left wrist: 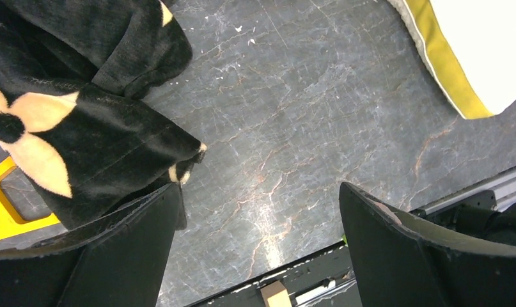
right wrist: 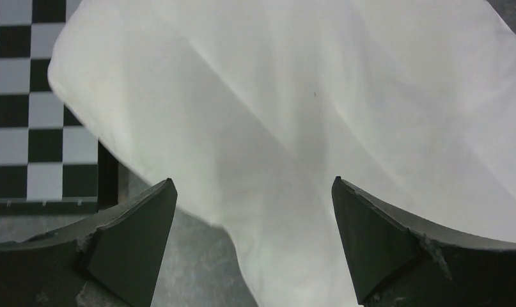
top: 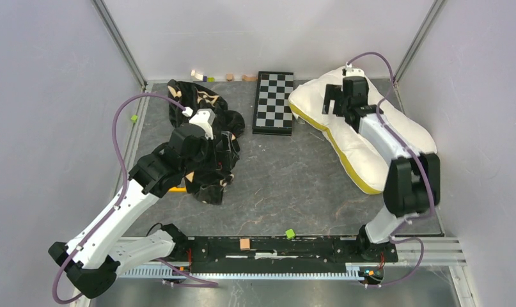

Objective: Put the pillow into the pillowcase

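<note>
The pillow [top: 360,153], plump and cream-white with a yellow side band, lies at the right of the table. My right gripper [top: 334,101] hovers over its far end. In the right wrist view that gripper [right wrist: 253,180] is open, its jaws spread above the white pillow [right wrist: 293,96] and holding nothing. The pillowcase [top: 201,102], black plush with tan flowers, lies crumpled at the left. My left gripper [top: 224,153] sits over its near part. The left wrist view shows this gripper [left wrist: 258,187] open above bare table, with the pillowcase [left wrist: 82,128] beside its left finger and a pillow [left wrist: 479,45] corner at top right.
A black-and-white checkerboard [top: 274,102] lies at the back between pillowcase and pillow. Small blocks [top: 201,77] line the back wall. A green cube [top: 290,234] and a wooden block [top: 245,244] sit by the front rail. A yellow piece [left wrist: 6,211] pokes from under the pillowcase.
</note>
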Robot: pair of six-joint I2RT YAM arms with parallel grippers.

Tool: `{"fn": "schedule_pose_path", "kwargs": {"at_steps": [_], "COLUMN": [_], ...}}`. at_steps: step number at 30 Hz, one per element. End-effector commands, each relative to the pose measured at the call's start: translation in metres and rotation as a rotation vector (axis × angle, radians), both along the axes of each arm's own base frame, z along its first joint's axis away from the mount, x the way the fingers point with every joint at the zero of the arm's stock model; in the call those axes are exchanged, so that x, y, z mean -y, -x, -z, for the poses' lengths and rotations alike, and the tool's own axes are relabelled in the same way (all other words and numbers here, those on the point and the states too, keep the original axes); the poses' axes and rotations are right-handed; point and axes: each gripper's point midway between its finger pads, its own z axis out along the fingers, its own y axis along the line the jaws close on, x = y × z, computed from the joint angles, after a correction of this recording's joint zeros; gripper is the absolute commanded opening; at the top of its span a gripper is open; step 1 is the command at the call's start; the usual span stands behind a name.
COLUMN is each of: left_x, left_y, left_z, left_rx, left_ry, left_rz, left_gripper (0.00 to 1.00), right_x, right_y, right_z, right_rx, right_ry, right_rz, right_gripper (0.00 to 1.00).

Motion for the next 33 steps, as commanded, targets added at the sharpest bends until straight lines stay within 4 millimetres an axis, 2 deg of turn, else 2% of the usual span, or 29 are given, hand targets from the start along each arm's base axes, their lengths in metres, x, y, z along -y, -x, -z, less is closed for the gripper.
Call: {"fn": "schedule_pose_path", "kwargs": {"at_steps": [1,5,9,12,13,14,15,16,17,19,21,23,25,27,29,32,33], "left_x": [0.004,0.006,0.008,0.010,0.011,0.011,0.011,0.011,0.011,0.011,0.010,0.008,0.008,0.007,0.005,-0.001,-0.003], "left_y": [-0.001,-0.003,-0.008,-0.011,-0.012,-0.014,-0.015,-0.016,-0.017,-0.019,-0.020,-0.023,-0.025,-0.027,-0.031,-0.039,-0.042], "left_z": [-0.018,-0.020,-0.016,-0.015,-0.015,-0.014,-0.015,-0.015,-0.017,-0.018,-0.021,-0.024,-0.028,-0.031,-0.033,-0.033,-0.031], "left_rx": [0.047,0.049,0.036,0.028,0.026,0.026,0.025,0.025,0.028,0.031,0.033,0.039,0.044,0.051,0.057,0.060,0.054], "left_ry": [-0.003,-0.008,-0.022,-0.028,-0.028,-0.031,-0.033,-0.034,-0.034,-0.036,-0.038,-0.035,-0.028,-0.024,-0.033,-0.044,-0.043], "left_rz": [0.059,0.065,0.064,0.059,0.058,0.053,0.050,0.049,0.045,0.039,0.028,0.008,-0.003,-0.019,-0.041,-0.100,-0.122], "left_gripper": [1.00,1.00,1.00,1.00,1.00,1.00,1.00,1.00,1.00,1.00,1.00,1.00,1.00,1.00,1.00,1.00,1.00], "right_x": [-0.026,-0.049,-0.058,-0.061,-0.067,-0.071,-0.073,-0.076,-0.081,-0.088,-0.098,-0.109,-0.125,-0.146,-0.163,-0.182,-0.183], "right_y": [-0.068,-0.091,-0.095,-0.097,-0.098,-0.101,-0.103,-0.106,-0.107,-0.107,-0.100,-0.085,-0.061,-0.028,0.007,0.062,0.079], "right_z": [-0.009,0.020,0.052,0.065,0.067,0.067,0.065,0.057,0.046,0.017,-0.023,-0.060,-0.088,-0.102,-0.101,-0.072,-0.060], "right_rx": [0.089,0.039,-0.018,-0.031,-0.043,-0.049,-0.053,-0.042,-0.026,0.018,0.077,0.126,0.168,0.186,0.184,0.138,0.122], "right_ry": [-0.105,-0.186,-0.214,-0.211,-0.226,-0.228,-0.230,-0.231,-0.231,-0.199,-0.170,-0.140,-0.128,-0.126,-0.119,-0.130,-0.128], "right_rz": [-0.060,-0.102,-0.112,-0.117,-0.151,-0.170,-0.185,-0.207,-0.238,-0.285,-0.348,-0.403,-0.471,-0.541,-0.597,-0.660,-0.662], "right_gripper": [0.98,0.98,0.98,0.96,0.89,0.76,0.59,0.46,0.41,0.21,0.11,0.00,0.00,0.00,0.00,0.00,0.00]}}
